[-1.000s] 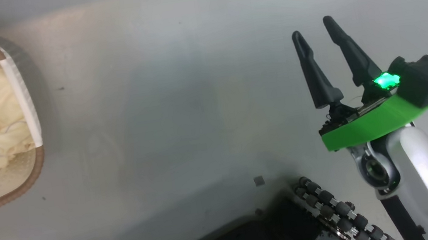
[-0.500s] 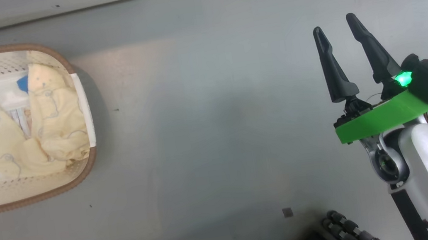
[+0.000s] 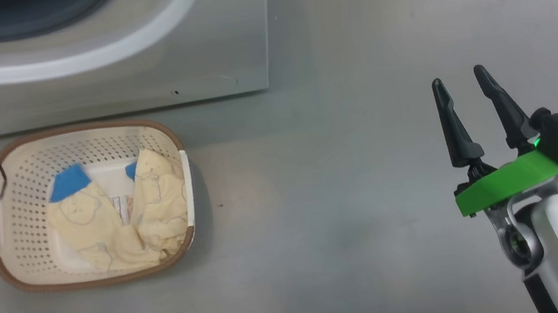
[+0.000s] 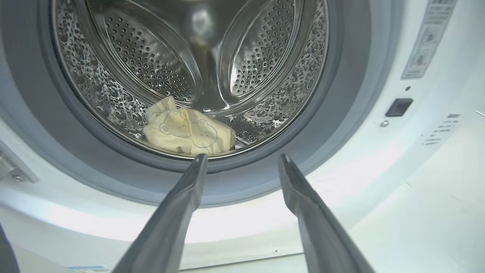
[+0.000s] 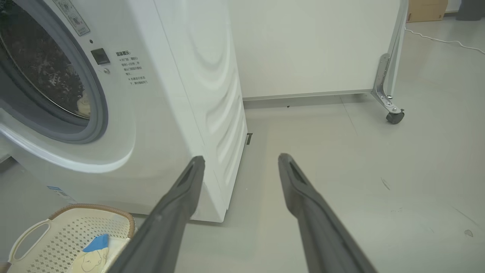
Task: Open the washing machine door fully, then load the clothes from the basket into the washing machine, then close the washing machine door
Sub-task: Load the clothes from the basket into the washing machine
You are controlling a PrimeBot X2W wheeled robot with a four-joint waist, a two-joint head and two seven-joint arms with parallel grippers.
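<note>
Left gripper (image 4: pixel 242 157), fingers spread and empty, points into the washing machine (image 4: pixel 379 170) drum (image 4: pixel 125 94). One cream garment (image 4: pixel 185 131) lies at the drum bottom, just beyond the fingertips. Other clothes (image 3: pixel 118 217) lie in the basket (image 3: pixel 94 280) at centre left of the head view. Right gripper (image 3: pixel 459 77) is also spread and empty, lower right, well apart from the basket. In the head view the left gripper is cut off by the upper-left edge.

Clothes (image 3: pixel 87 227) in basket (image 3: pixel 25 214) before washing machine (image 3: pixel 136 73); more in drum (image 4: pixel 265 57)
</note>
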